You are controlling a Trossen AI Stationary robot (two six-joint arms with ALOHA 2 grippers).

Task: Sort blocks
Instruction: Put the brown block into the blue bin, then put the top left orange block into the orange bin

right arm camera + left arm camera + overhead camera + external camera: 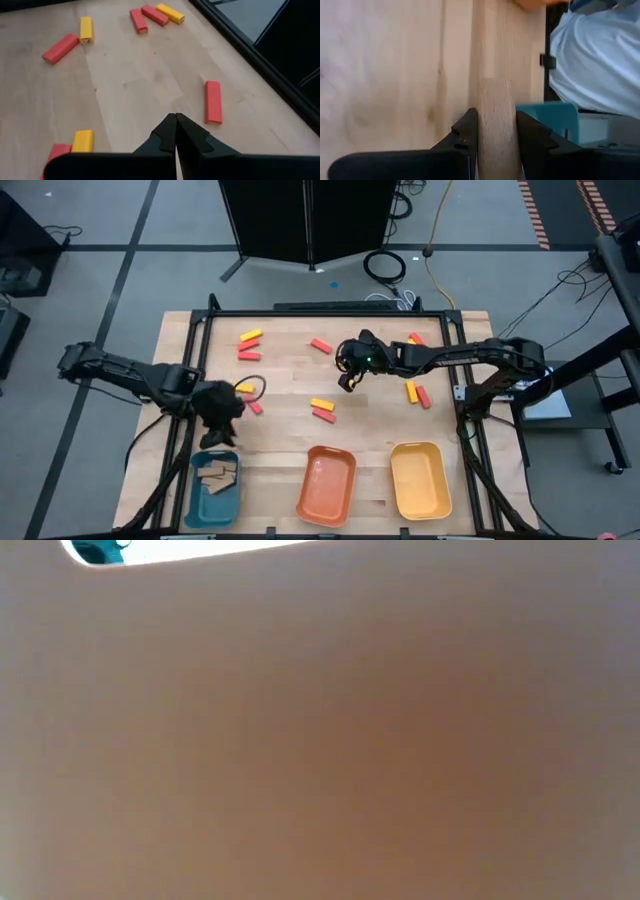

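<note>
Red and yellow blocks lie flat and scattered on the wooden table: a yellow and red pair in the middle, a red block by the right, others at the far left. Several tan blocks lie in the blue tray. My left gripper hangs just beyond that tray's far edge, shut on a tan block. My right gripper hovers shut over the table's middle, touching nothing. My left gripper pinches the tan block's two long sides between its two fingers. The block runs along the fingers and its free end sticks out past the fingertips. It appears clear of the table, near the blue tray's corner.
An orange tray and a yellow tray stand at the near edge, right of the blue one. A dark frame rail borders the table. The low view is almost wholly filled by a blurred brownish surface close to the camera.
</note>
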